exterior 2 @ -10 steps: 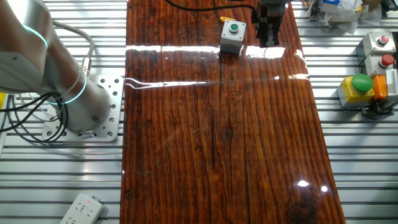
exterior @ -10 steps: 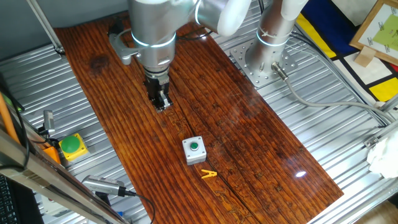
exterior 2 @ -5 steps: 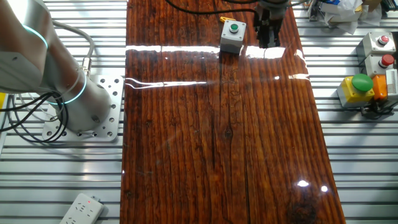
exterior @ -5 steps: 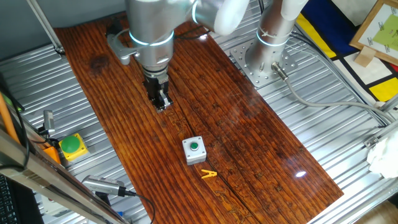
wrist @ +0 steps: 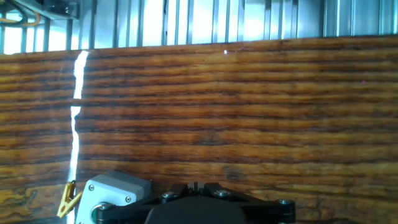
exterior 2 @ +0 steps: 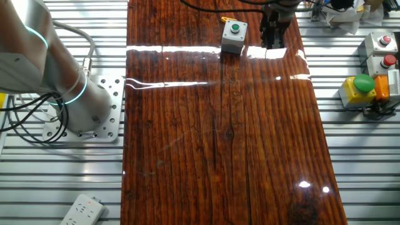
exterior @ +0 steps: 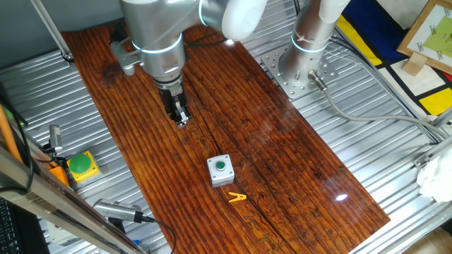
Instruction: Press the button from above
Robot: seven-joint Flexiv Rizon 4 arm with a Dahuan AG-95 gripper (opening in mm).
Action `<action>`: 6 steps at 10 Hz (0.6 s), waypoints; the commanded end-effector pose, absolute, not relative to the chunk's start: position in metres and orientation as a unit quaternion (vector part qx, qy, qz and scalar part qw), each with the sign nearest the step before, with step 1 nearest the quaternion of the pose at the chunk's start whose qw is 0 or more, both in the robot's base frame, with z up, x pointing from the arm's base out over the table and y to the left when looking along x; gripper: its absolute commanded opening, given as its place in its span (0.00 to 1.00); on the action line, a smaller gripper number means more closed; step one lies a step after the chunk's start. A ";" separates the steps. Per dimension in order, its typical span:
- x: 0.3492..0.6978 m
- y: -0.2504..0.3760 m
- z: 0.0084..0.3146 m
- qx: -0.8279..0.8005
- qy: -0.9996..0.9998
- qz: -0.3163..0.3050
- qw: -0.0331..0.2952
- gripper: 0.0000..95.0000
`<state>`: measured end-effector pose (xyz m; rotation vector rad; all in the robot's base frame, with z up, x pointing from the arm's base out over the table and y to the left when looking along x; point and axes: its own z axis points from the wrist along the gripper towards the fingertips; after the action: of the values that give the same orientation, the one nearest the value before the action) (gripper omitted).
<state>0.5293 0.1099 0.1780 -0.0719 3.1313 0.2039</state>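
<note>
The arm reaches out from its base (exterior: pixel 305 53) at the far right and bends over the far part of the desk (exterior: pixel 282 162). Its silver wrist (exterior: pixel 157 49) points straight down, with the dark tool (exterior: pixel 179 118) hanging upright below it, tips well above the wood. In the hand view the tool's black body shows at the bottom edge, and the fingertips are together.
</note>
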 end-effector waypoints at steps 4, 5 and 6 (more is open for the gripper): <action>0.530 0.110 0.178 -0.008 1.000 0.027 0.000 0.00; 0.530 0.110 0.178 -0.001 1.000 0.016 -0.003 0.00; 0.530 0.110 0.178 0.000 1.000 0.005 -0.005 0.00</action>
<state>0.5292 0.1095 0.1780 0.0029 3.1475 0.0297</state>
